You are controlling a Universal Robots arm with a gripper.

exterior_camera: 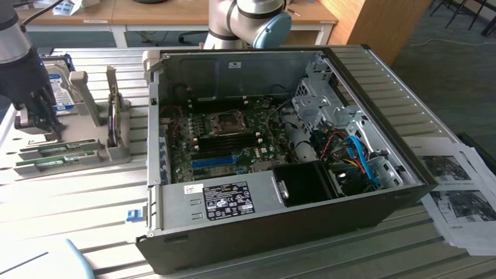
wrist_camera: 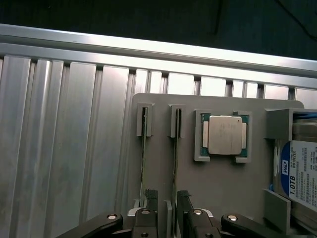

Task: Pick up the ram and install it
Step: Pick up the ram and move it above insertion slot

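Note:
Two rams stand on edge in a grey holder (exterior_camera: 108,152) on the exterior view's left: one ram (exterior_camera: 60,150) and, beside it, the other ram (exterior_camera: 56,164). From the wrist they appear edge-on as thin strips, the left ram (wrist_camera: 144,148) and the right ram (wrist_camera: 175,153). My gripper (exterior_camera: 37,123) hangs just above the holder's end, apart from both sticks. Its black fingers (wrist_camera: 151,198) stand open over the near ends of the sticks, gripper (wrist_camera: 167,206), with nothing held.
An open computer case (exterior_camera: 387,99) lies at centre, its motherboard (exterior_camera: 225,136) showing a processor socket and a blue slot (exterior_camera: 213,161). A hard drive (exterior_camera: 58,87) and a processor chip (wrist_camera: 224,135) sit in the holder. Printed sheets (exterior_camera: 457,197) lie right of the case.

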